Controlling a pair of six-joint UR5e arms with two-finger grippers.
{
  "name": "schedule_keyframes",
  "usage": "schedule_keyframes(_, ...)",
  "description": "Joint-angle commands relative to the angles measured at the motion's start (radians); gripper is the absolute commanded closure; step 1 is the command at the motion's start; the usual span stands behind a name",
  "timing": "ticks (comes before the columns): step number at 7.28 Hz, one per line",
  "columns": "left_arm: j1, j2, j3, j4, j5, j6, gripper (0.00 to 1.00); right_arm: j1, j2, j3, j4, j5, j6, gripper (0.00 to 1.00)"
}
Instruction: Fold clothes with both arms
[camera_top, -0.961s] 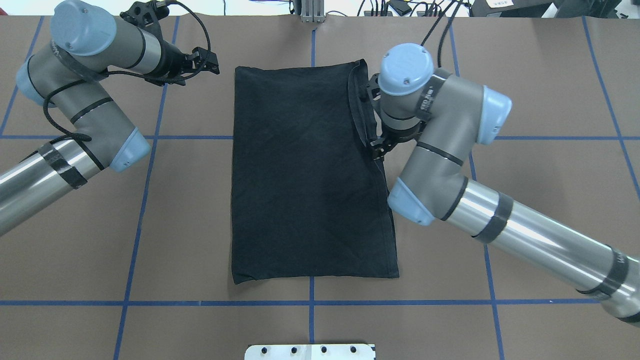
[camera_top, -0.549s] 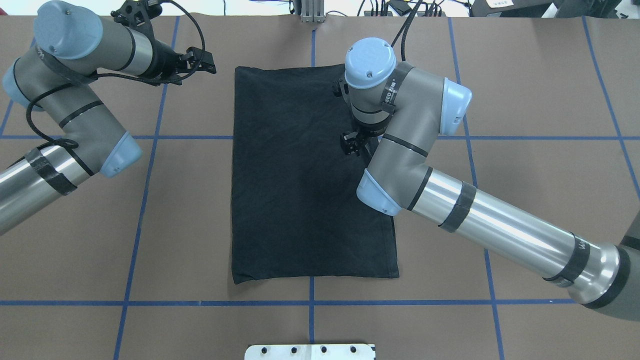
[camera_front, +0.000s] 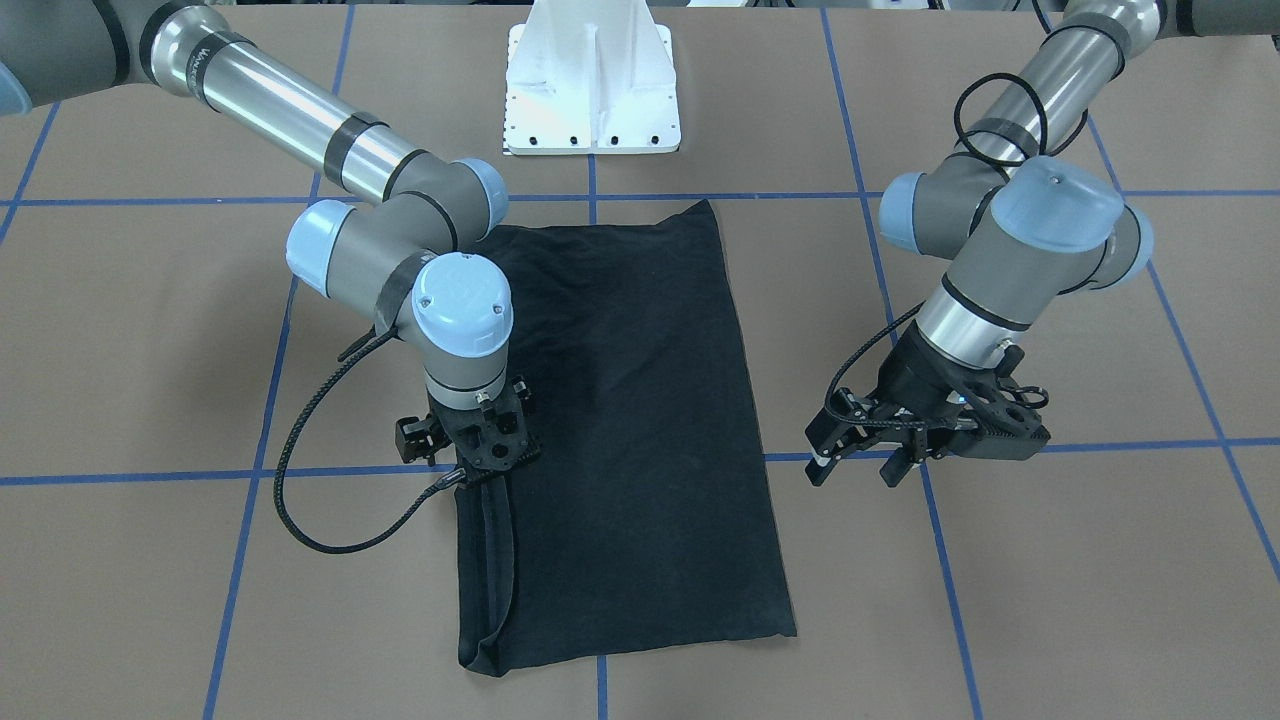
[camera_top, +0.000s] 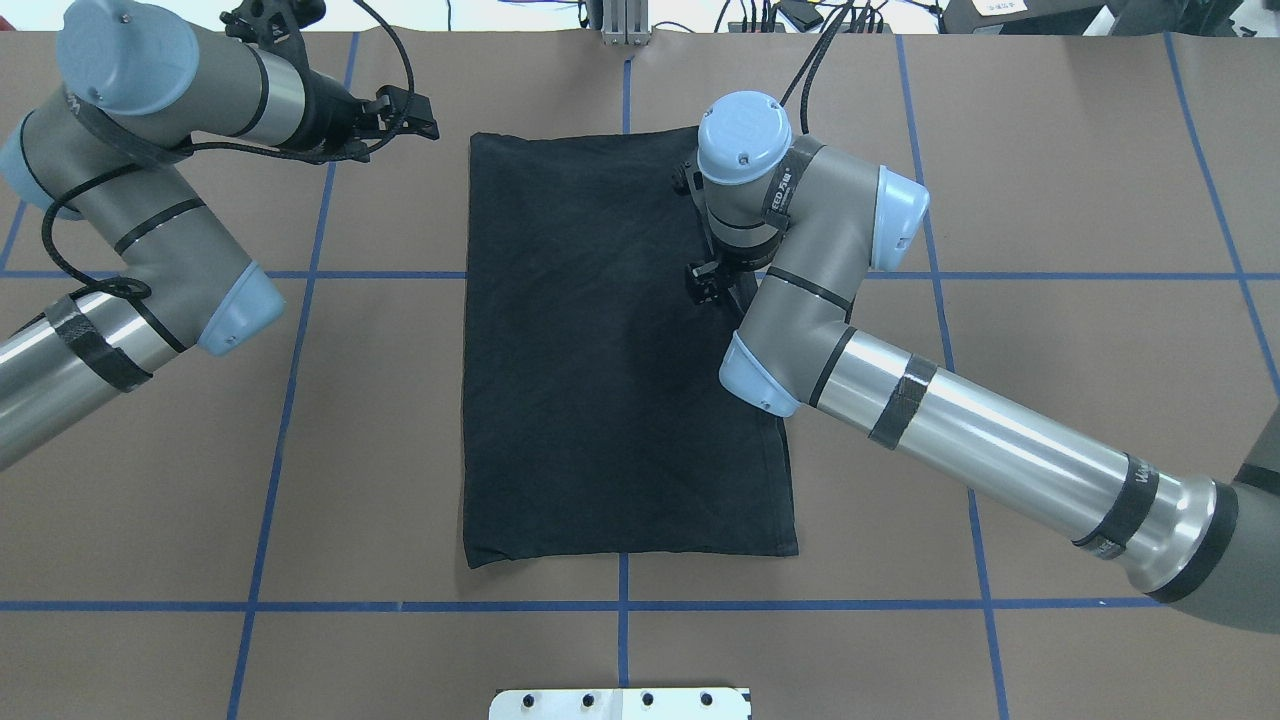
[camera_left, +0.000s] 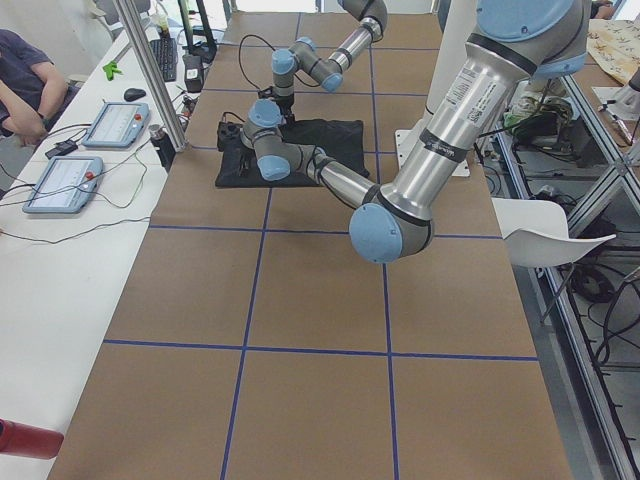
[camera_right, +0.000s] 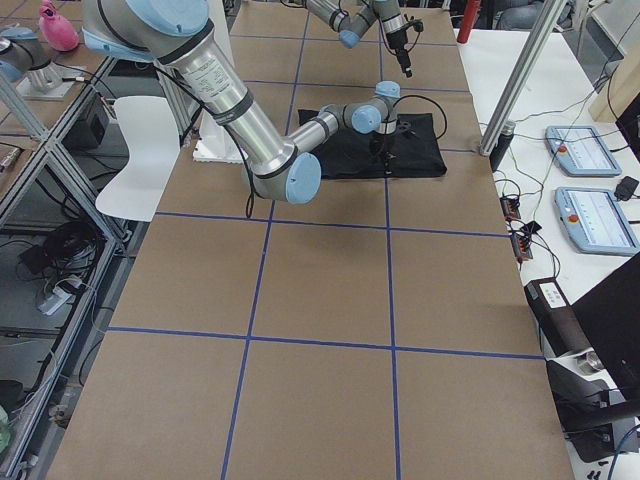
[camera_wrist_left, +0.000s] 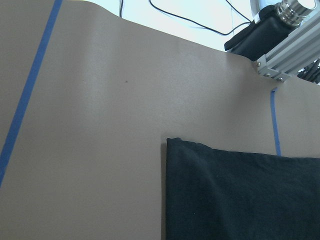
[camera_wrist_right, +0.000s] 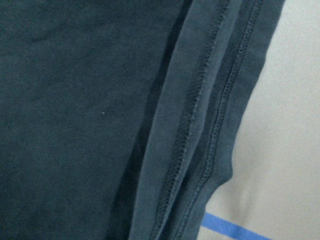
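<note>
The brown paper-covered table (camera_top: 1100, 150) carried the black folded T-shirt (camera_top: 600, 400), which lay flat at its centre. The black two-finger right gripper (camera_front: 482, 462) pointed down onto the shirt's right hem, far half; whether it gripped could not be told. The black two-finger left gripper (camera_front: 852, 470) hovered left of the shirt, jaws apart and empty.

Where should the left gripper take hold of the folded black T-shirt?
Probably its far-left corner, approached from the left side: the T-shirt lies flat as a long rectangle, that corner is uncovered, and the open left gripper is nearest it.
</note>
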Motion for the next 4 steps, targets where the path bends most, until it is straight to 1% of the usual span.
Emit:
schedule_keyframes(1,0.001,-0.001,-0.014,0.001,-0.002,-0.001,0.0,0.025,0.0,-0.02,0.003,0.001,-0.011,0.0)
schedule_keyframes(4,0.002,-0.001,-0.025,0.013,-0.002,-0.001,0.0,0.068,-0.011,-0.03,0.003,0.01,-0.076,0.0)
